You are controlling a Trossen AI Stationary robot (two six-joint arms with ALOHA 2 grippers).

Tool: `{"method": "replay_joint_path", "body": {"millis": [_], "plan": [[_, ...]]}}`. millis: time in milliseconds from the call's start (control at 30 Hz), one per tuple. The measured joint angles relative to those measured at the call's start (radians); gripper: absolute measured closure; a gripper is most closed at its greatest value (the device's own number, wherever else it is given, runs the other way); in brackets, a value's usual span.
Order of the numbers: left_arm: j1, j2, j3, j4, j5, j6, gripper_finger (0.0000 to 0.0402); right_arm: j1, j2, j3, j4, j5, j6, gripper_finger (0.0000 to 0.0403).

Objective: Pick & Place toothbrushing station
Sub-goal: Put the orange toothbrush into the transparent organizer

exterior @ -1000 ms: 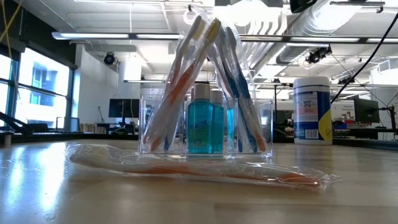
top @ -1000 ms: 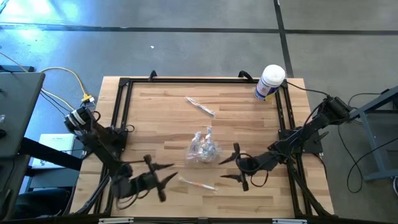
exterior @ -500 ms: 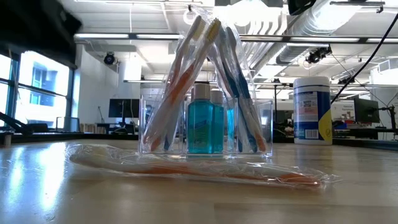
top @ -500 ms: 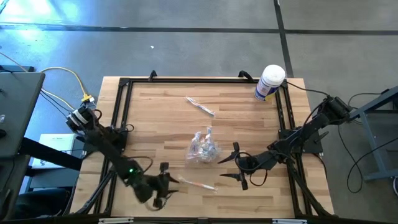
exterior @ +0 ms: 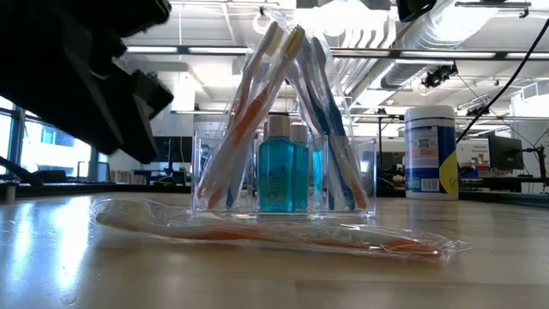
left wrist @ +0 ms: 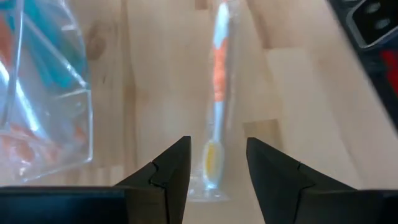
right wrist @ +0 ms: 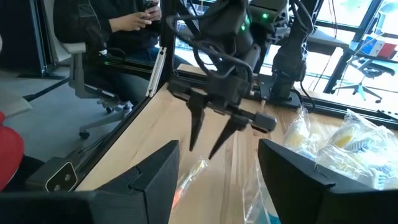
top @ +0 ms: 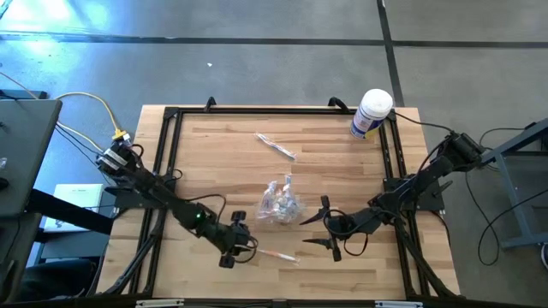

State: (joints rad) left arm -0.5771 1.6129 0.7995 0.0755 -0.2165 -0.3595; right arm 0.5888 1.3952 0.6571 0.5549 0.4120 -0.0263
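Note:
The toothbrushing station (top: pixel 278 204), a clear plastic holder with toothbrushes and blue bottles in it, stands on its base mid-table, also in the low view (exterior: pixel 283 163). In front of it a wrapped orange-and-white toothbrush (top: pixel 274 254) lies flat on the wood. My left gripper (top: pixel 242 248) hovers open at that toothbrush's left end; in the left wrist view (left wrist: pixel 217 142) its fingers stand on either side of the brush head (left wrist: pixel 211 158), clear of it. My right gripper (top: pixel 305 233) waits open to the right of the station, touching nothing.
A second wrapped toothbrush (top: pixel 276 145) lies toward the far edge. A white canister with a blue label (top: pixel 371 114) stands at the far right corner. A black frame (top: pixel 167 154) borders the table. A seated person (right wrist: pixel 118 25) shows beyond the table's left side.
My left gripper has sunk toward the wrapped toothbrush at the front, turning as it went; its fingers now point along the toothbrush. Its arm has come into the low view at the left. It stays open.

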Motion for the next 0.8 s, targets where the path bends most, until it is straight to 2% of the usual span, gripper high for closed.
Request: {"method": "replay_joint_path", "body": {"millis": [267,800], "plan": [[0.012,0.073,-0.002,0.031,0.039,-0.012,0.025,0.0,0.0,0.0,-0.002,0.0,0.003,0.0192],[0.024,0.122,-0.007,0.055,0.07,-0.064,0.025,0.0,0.0,0.0,-0.005,0.005,0.003,0.0192]]}}
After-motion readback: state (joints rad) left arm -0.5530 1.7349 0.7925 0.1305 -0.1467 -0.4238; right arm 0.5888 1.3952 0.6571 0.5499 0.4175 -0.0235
